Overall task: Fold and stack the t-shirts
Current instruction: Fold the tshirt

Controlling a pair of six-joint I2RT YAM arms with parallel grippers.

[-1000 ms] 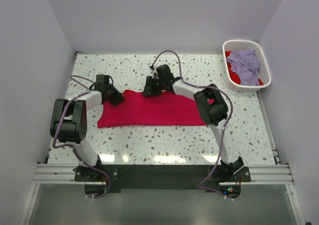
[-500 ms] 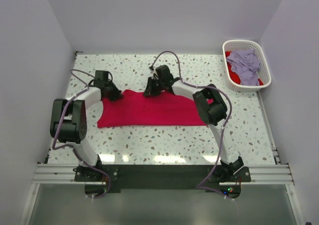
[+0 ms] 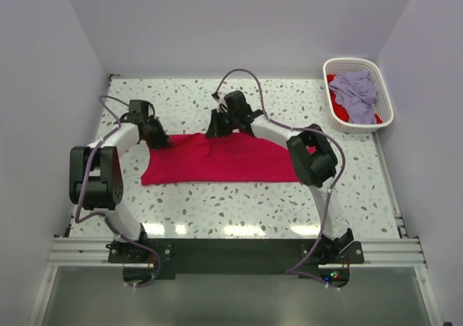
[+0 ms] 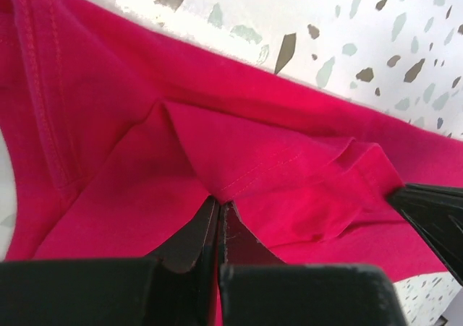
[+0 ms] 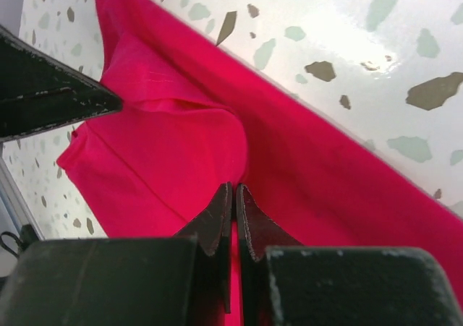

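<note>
Top external — red t-shirt (image 3: 224, 160) spread, left gripper (image 3: 160, 141), right gripper (image 3: 215, 131) — both seemingly pinching its edge

A white slotted basket (image 3: 359, 128) sits in the far right corner of the speckled table (image 3: 239, 203).

No text, label, brand, number or sign can be read anywhere, neither on the red t-shirt (image 3: 224, 161), nor the white basket (image 3: 359, 129), nor the speckled counter (image 3: 239, 203).
</note>
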